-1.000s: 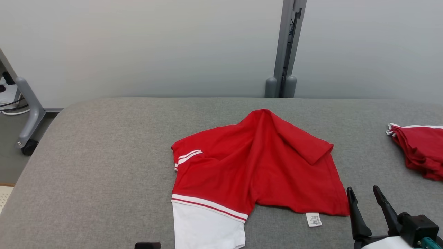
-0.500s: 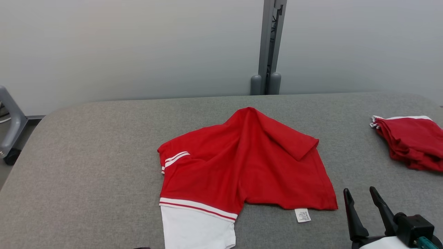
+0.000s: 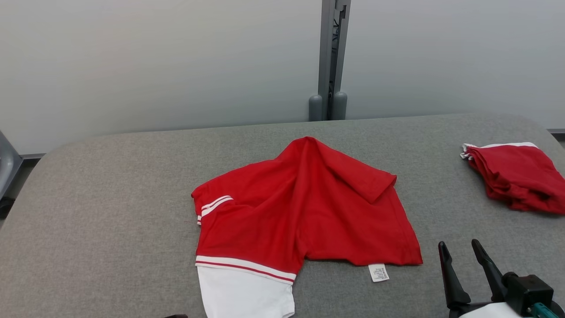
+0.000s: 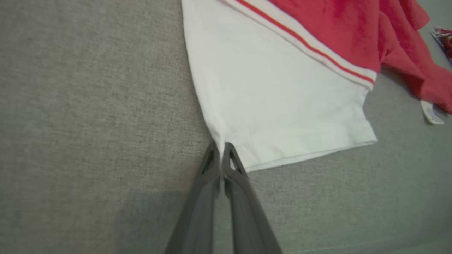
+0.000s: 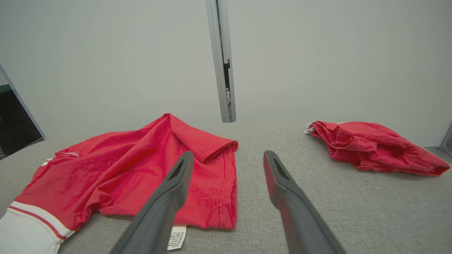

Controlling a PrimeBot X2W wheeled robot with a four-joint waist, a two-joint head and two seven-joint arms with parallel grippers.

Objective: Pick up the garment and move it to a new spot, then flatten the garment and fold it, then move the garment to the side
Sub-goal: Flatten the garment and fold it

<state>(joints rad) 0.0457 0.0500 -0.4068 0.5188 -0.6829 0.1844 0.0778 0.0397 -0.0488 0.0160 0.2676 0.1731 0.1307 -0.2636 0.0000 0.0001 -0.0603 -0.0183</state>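
Folding lies ahead, we judge: the garment (image 3: 304, 207) sits rumpled mid-frame on the surface (image 3: 110, 198), our left end effector (image 4: 221, 146) clenched on its white corner, our right end effector (image 3: 458, 244) released at lower right.

**Item:** red knit short-sleeved garment (image 3: 309, 212) with a broad white lower panel (image 3: 245, 296). A white band and a thin red stripe divide the two colours.

**Condition:** crumpled, not laid flat. The cloth rises in a ridge to a peak at the far side, with one flap turned over toward the right.

**Details:**
- The sleeve cuff (image 3: 216, 203) on the robot's left carries two white stripes.
- A white care label (image 3: 378, 272) protrudes from the near red edge.

**Location:** middle of the grey fabric-covered table (image 3: 110, 198). The near corner of the white panel is pinched between the closed fingers of the left gripper (image 4: 221, 146).
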